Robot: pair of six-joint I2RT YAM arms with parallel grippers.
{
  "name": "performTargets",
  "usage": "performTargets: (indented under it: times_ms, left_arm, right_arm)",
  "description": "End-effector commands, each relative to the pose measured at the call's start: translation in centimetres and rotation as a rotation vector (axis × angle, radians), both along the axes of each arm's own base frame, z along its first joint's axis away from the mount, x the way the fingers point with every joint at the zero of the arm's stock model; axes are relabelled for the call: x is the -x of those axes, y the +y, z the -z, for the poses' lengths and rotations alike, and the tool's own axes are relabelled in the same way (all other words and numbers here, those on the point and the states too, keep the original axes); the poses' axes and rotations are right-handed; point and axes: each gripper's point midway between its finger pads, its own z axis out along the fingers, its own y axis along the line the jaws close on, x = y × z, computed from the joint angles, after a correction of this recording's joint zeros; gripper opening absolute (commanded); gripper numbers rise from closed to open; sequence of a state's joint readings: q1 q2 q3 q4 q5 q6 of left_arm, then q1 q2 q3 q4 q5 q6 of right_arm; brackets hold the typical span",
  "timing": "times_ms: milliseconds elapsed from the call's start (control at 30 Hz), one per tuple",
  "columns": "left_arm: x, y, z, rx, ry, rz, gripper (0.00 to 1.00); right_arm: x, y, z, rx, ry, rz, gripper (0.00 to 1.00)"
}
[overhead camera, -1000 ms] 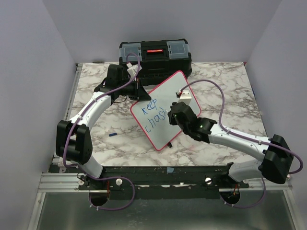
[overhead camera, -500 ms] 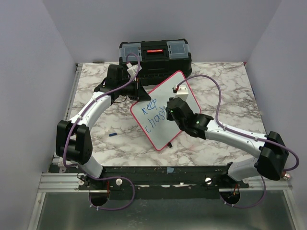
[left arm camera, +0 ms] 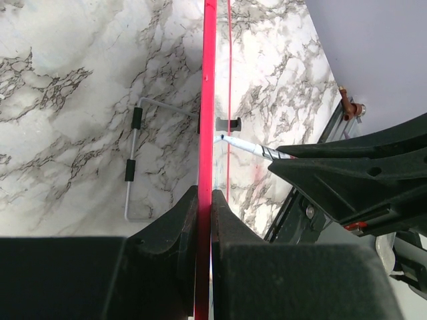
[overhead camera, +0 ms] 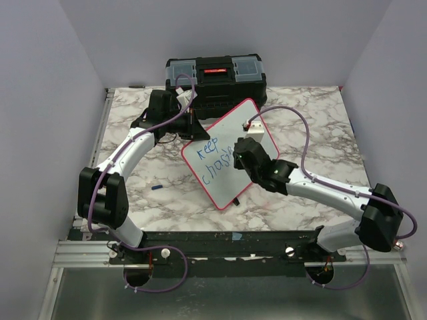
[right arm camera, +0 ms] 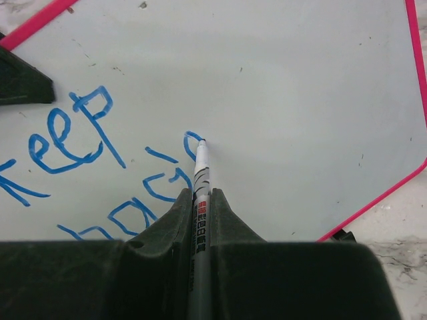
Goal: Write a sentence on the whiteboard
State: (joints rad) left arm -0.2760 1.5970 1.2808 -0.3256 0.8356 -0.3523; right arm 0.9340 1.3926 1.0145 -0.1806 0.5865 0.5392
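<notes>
The whiteboard (overhead camera: 230, 130), white with a red rim, stands tilted near the table's middle. My left gripper (overhead camera: 192, 127) is shut on its upper left edge; in the left wrist view the red rim (left arm camera: 207, 100) runs between my fingers (left arm camera: 175, 227). My right gripper (overhead camera: 240, 155) is shut on a white marker (right arm camera: 199, 183) whose tip touches the board (right arm camera: 293, 100). Blue writing (right arm camera: 73, 130) reads "keep" with a partly written second line (overhead camera: 215, 165) below it. The marker tip sits at the end of a fresh blue curve.
A black toolbox (overhead camera: 215, 77) with clear lid compartments stands at the back, behind the board. A small blue cap (overhead camera: 157, 188) lies on the marble table (overhead camera: 320, 120) at the left. The board's wire stand (left arm camera: 133, 160) shows behind it. Purple walls enclose the sides.
My right gripper moved up and left along the board with the marker and then shifted slightly right, adding strokes to the second line. My left arm and the board stayed still.
</notes>
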Motion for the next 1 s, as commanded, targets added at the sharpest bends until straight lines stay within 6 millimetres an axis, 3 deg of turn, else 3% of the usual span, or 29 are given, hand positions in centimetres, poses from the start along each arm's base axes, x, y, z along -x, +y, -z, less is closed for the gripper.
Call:
performTargets:
  times_ms: [0,333,600,967]
  left_arm:
    - [0.8,-0.8,-3.3,0.041,-0.090,0.057,0.00]
    - [0.7,-0.8,-3.2,0.038,-0.089,0.054,0.00]
    - [0.6,-0.8,-3.1,0.035,-0.086,0.054,0.00]
    - [0.7,-0.8,-3.2,0.035,-0.087,0.053,0.00]
  right_arm:
    - [1.3,-0.6,2.9,0.020,0.084,-0.020,0.01]
    - [1.9,-0.8,2.9,0.006,0.091,-0.036,0.01]
    - [1.9,-1.5,1.0,-0.022,0.049,-0.013,0.01]
    - [-0.2,-2.9,-1.3,-0.087,-0.004,0.031,0.01]
